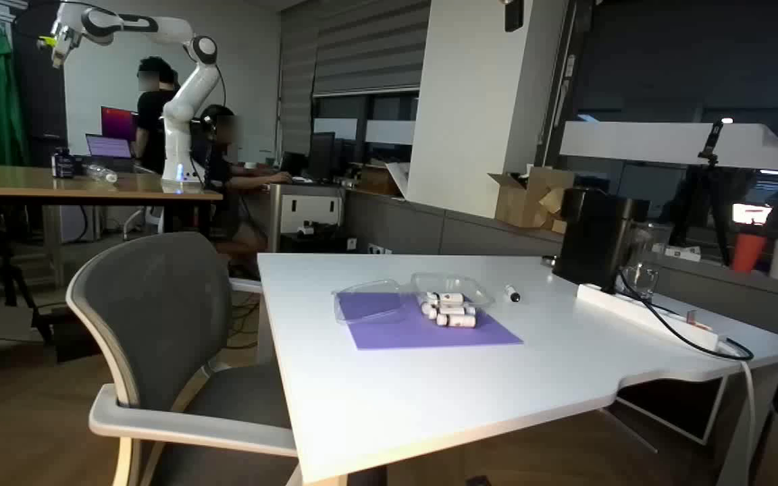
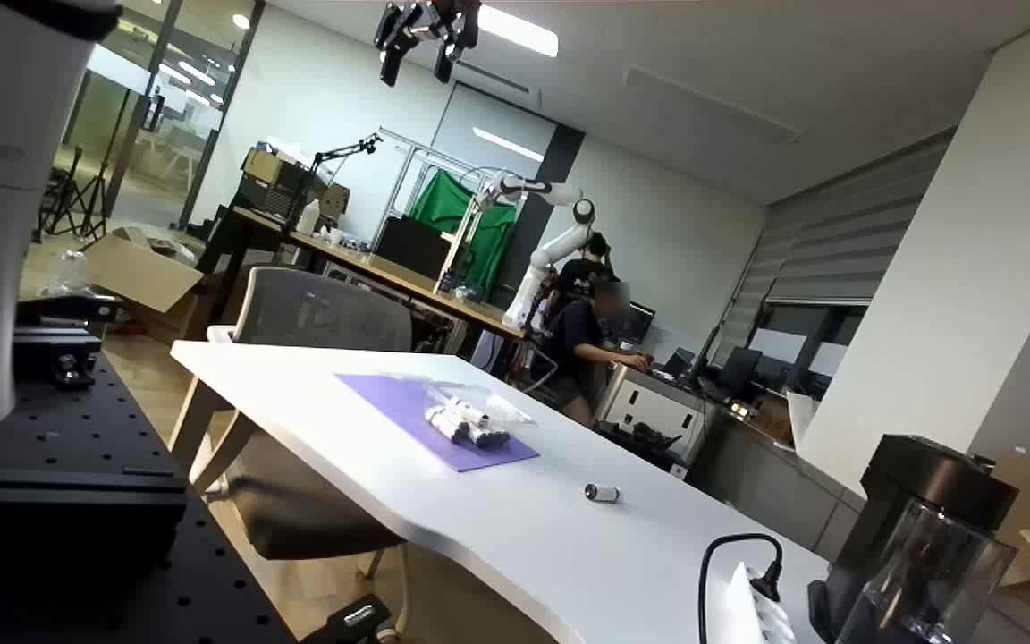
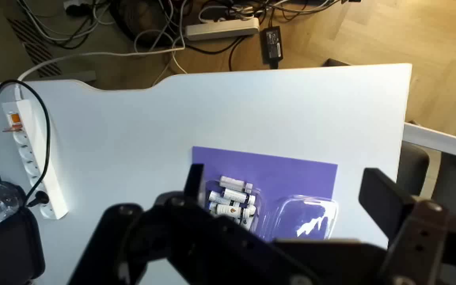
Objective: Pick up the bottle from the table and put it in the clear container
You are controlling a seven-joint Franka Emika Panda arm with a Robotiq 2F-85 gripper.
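Observation:
The bottle, a tiny dark-and-white vial, lies alone on its side on the white table in both exterior views [image 1: 512, 293] [image 2: 603, 493]. I cannot find it in the wrist view. The clear container is a hinged see-through tray on the purple mat, its base [image 1: 485, 294] holding several white-labelled vials [image 1: 456, 320]. Its open lid [image 1: 369, 307] lies beside it. The base also shows in the wrist view [image 3: 261, 202], partly behind my fingers, and in an exterior view [image 2: 515, 410]. My gripper [image 3: 287, 186] is open and empty, high above the table [image 2: 417, 72].
The purple mat [image 1: 429, 339] lies under the container. A white power strip [image 1: 645, 317] with a black cable and a black machine [image 1: 591, 233] with a clear tank stand at one end of the table. A grey chair [image 1: 159, 324] stands against the opposite end.

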